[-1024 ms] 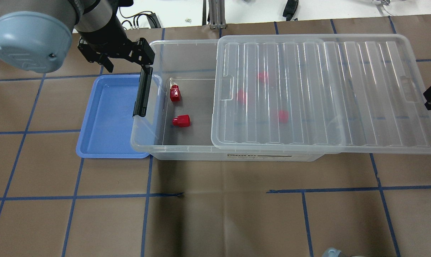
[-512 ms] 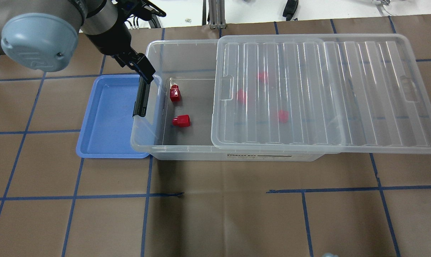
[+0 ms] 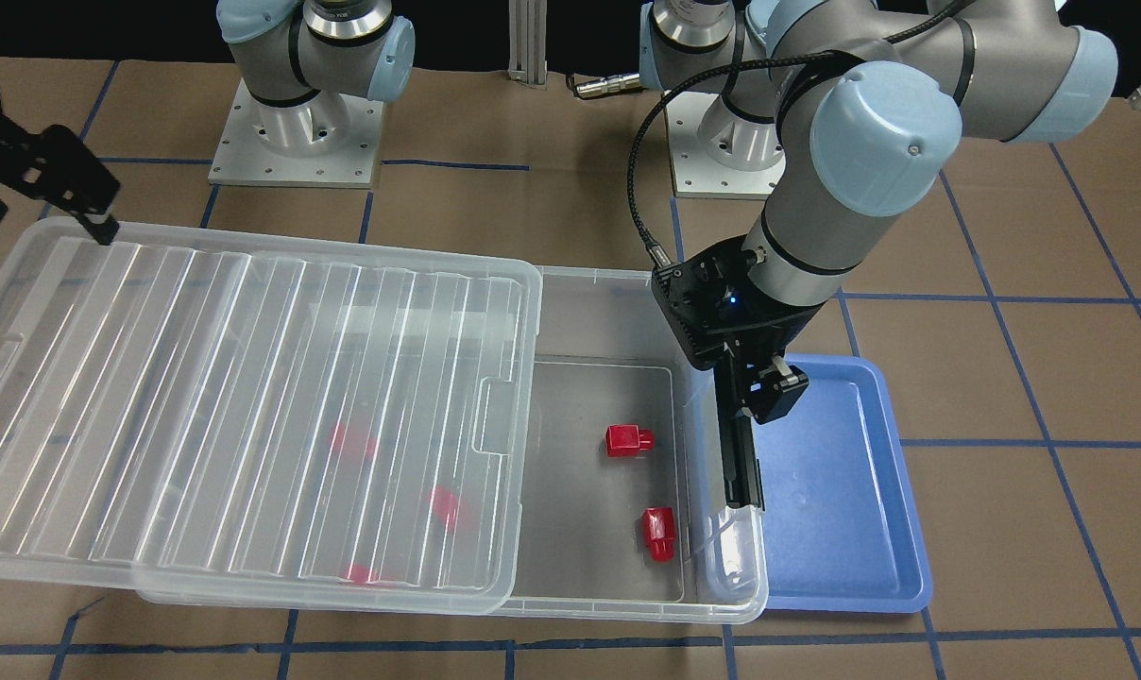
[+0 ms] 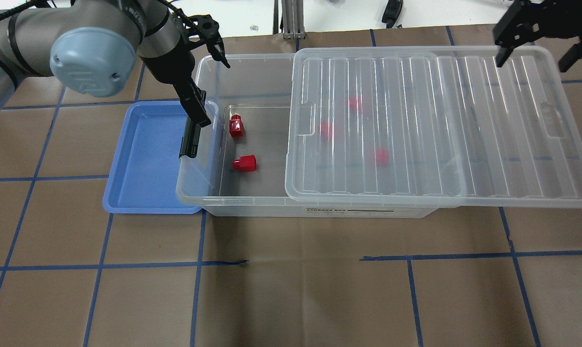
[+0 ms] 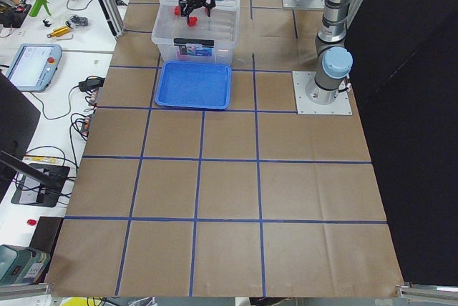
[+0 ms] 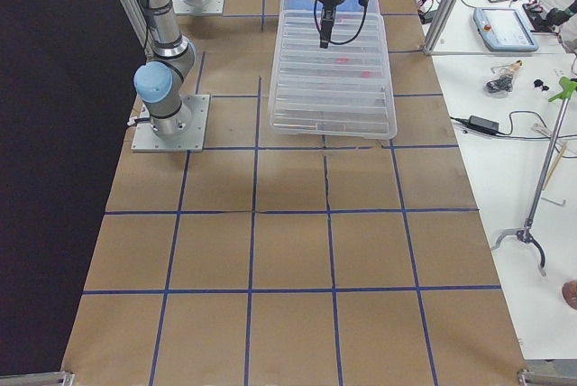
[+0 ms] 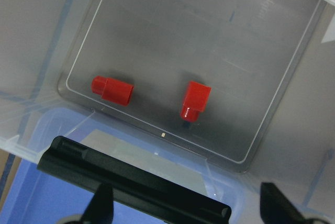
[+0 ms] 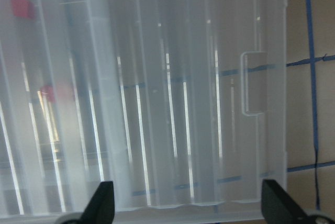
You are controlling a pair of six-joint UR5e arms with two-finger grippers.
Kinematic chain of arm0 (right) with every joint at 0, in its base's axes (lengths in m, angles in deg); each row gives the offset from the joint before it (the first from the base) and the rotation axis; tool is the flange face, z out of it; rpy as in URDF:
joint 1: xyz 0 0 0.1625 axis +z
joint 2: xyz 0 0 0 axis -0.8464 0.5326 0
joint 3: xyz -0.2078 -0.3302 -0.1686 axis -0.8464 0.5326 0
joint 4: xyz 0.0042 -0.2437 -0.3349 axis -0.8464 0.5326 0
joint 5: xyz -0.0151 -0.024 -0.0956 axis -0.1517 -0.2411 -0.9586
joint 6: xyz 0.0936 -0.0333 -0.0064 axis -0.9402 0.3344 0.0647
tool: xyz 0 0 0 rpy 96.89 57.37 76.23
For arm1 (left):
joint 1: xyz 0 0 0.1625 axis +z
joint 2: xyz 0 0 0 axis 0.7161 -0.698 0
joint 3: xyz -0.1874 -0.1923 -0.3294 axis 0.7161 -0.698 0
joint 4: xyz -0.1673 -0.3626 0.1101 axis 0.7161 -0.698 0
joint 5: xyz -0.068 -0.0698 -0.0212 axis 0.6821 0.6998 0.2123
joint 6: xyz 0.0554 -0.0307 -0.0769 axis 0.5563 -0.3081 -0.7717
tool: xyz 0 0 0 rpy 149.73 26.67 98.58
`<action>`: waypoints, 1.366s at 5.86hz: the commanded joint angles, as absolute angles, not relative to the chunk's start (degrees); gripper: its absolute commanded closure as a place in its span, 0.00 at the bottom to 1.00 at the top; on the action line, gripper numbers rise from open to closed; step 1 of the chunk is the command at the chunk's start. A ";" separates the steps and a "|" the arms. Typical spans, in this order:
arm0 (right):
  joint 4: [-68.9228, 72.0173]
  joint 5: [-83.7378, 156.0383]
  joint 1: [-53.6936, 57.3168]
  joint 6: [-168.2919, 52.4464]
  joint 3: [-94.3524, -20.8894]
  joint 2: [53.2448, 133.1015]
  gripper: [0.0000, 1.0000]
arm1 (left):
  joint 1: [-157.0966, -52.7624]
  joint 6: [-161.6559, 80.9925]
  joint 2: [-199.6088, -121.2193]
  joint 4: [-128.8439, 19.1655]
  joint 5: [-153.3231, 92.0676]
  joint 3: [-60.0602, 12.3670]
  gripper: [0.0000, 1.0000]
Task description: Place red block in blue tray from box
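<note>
Brown paper with blue tape lines covers my worktop (image 4: 291,289). Far left lies the blue tray (image 4: 146,159), just beside the box (image 4: 245,77), so I think a block has only a short trip to make. No block is in the tray yet.

Next comes my left claw (image 7: 187,203). It hangs over the box's left end, above the black latch bar (image 4: 191,137). Its fingers are spread wide with nothing between them. I judge it is ready to dip in.

Below it the red block (image 4: 236,126) lies on the box floor, with a second block (image 4: 244,163) near it. The lid (image 4: 440,130) sits off to the right, which leaves this end open for reaching. Three more blocks (image 4: 326,130) show dimly under it.

Far right, my right claw (image 8: 187,203) hangs over the lid's back corner, spread too, holding nothing.

White benches (image 6: 505,88) with cables (image 6: 478,123) stand along the room's sides.
</note>
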State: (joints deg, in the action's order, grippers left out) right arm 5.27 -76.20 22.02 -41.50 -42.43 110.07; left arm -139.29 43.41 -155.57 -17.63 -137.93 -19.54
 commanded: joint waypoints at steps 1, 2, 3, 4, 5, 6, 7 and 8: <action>5.13 -75.38 29.95 -49.05 -43.63 110.03 0.00 | -140.12 52.52 -159.61 -16.17 -137.77 -19.54 0.03; 5.57 -75.46 30.59 -48.98 -45.47 110.11 0.00 | -142.04 52.97 -161.28 -14.78 -137.94 -19.54 0.03; 5.57 -75.47 30.60 -49.07 -45.66 110.46 0.00 | -143.54 53.15 -162.95 -11.89 -138.03 -20.15 0.02; 5.57 -75.47 30.69 -49.07 -45.75 110.81 0.00 | -144.69 53.15 -164.19 -6.12 -137.94 -22.76 0.02; 5.57 -75.47 30.69 -48.63 -45.84 110.73 0.00 | -144.70 55.32 -165.07 -3.01 -138.20 -25.57 0.02; 5.57 -75.47 30.69 -48.37 -45.92 110.73 0.00 | -144.70 58.13 -165.43 -0.90 -138.47 -27.52 0.02; 5.57 -75.47 30.69 -48.37 -46.01 110.73 0.00 | -144.70 57.98 -166.04 -0.79 -138.56 -28.23 0.02; 5.57 -75.81 30.60 -48.28 -46.27 110.73 0.00 | -144.79 57.90 -167.00 -0.87 -138.47 -28.50 0.02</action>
